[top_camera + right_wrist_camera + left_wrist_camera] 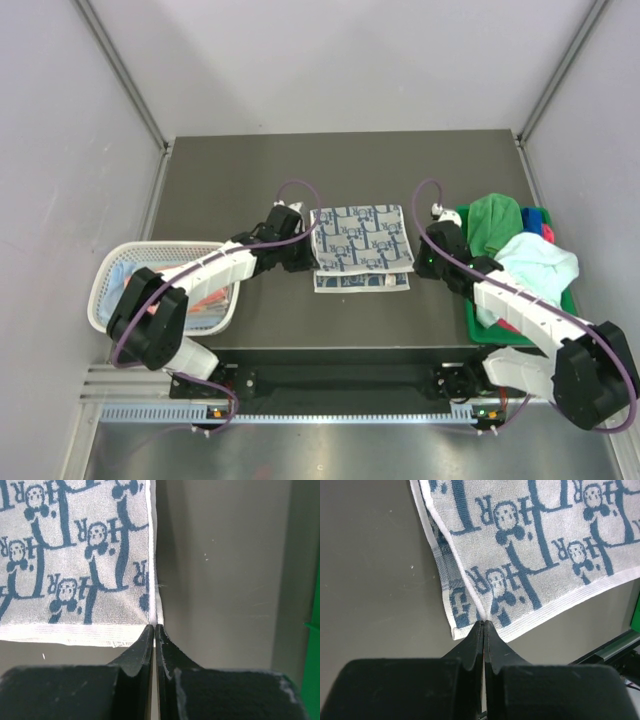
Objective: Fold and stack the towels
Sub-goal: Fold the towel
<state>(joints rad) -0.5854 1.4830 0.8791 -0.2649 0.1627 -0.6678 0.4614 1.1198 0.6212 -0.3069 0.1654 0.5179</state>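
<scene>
Pale walls [60, 120] box in a dark grey table [230, 180]. The patterned towel [360, 240] lies at its middle, 1 layer doubled over another, with the lower strip showing along the near side. The left claw [484, 624] is closed tight on the white hem at the towel's left corner, and the right claw [154, 626] is pinched shut on the hem at the right corner. Each grip catches only a sliver of cloth, so a quick pull could slip a corner free, and uneven travel of the 2 arms would skew the fold. Bare table lies open beyond the towel. Sideways room is tighter, with a white basket [110, 262] by the left arm and a green bin [478, 325] heaped with more towels [535, 262] beside the right.
</scene>
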